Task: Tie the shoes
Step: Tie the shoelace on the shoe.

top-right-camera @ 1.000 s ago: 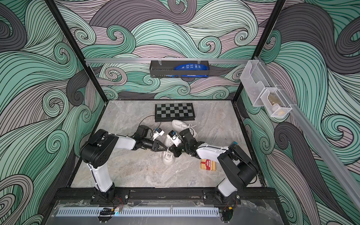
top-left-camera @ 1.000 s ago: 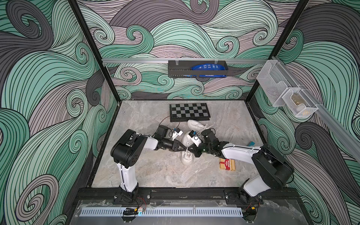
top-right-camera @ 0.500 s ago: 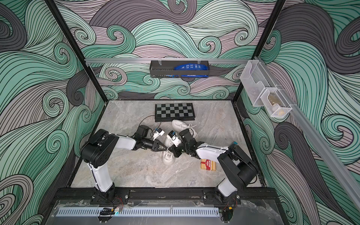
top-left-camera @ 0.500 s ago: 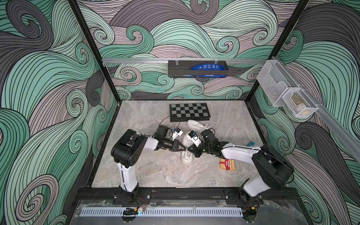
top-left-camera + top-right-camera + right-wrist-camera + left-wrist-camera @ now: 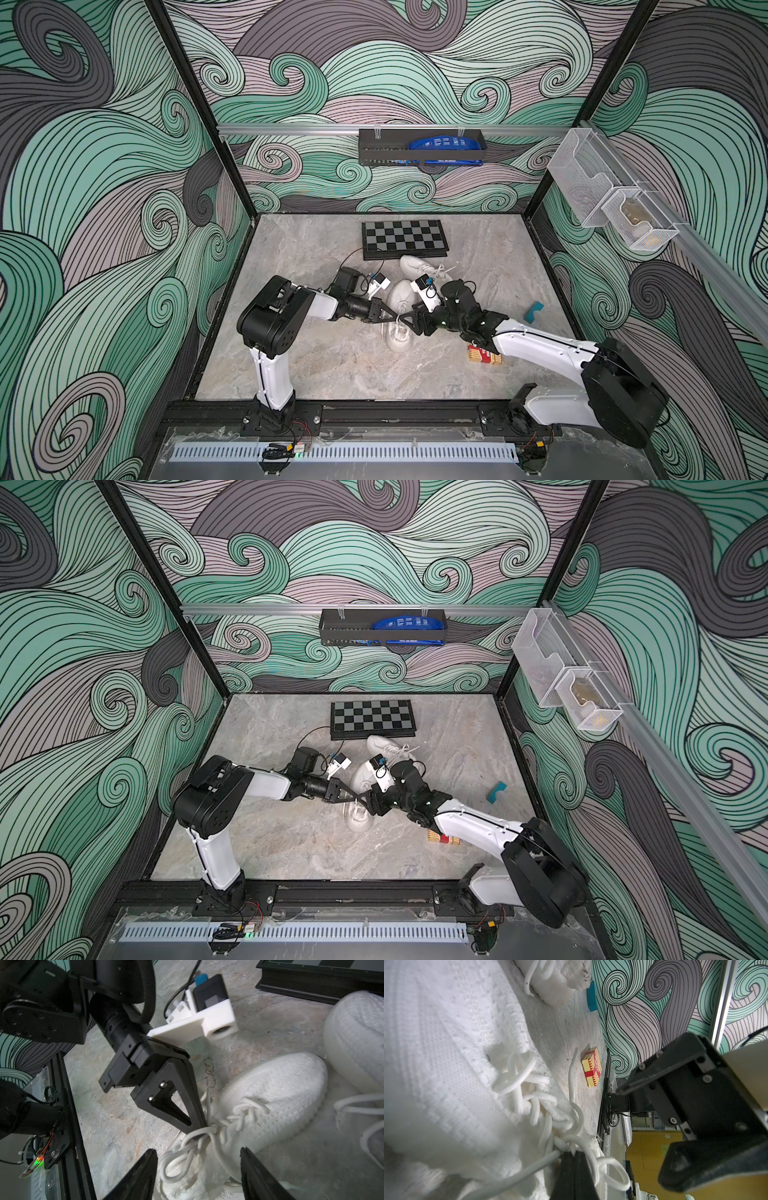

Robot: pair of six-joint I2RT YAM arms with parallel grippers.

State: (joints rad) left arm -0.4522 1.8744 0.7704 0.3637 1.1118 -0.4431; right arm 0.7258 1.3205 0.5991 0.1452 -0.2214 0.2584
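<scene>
The right tool (image 5: 197, 1150) is letting go. A moment ago it was clamped, and now its jaws are standing well apart, straddling the lace loops over the tongue of the near shoe (image 5: 276, 1088) with nothing gripped between them. Meanwhile the left tool (image 5: 197, 1129) is finishing its own closing and appears to be pinching the lace (image 5: 577, 1118) right at the crossing of the knot. In the left wrist view its fingers (image 5: 566, 1169) are pressed flat together, with white cord running past their tips and a slack loop hanging just beside them.

The hold is passing from one side to the other. I am reading this as a regrasp midway through forming the bow, not a finished tie. The cords are crossing but lying loose, and one free end is trailing on the desk (image 5: 324, 365) near a red-and-yellow box (image 5: 591, 1067).

In both top views the tools are meeting tip to tip over the near shoe, which is sitting mid-desk with its toe toward the chessboard (image 5: 403, 239). The far shoe (image 5: 415, 264) is lying just in front of that board, just beside the near one's toe, with its laces looking loose too.

The right tool is probably needing a fresh bite on a loop while the left is holding tension. If that grip is slipping, the crossing may come undone.
</scene>
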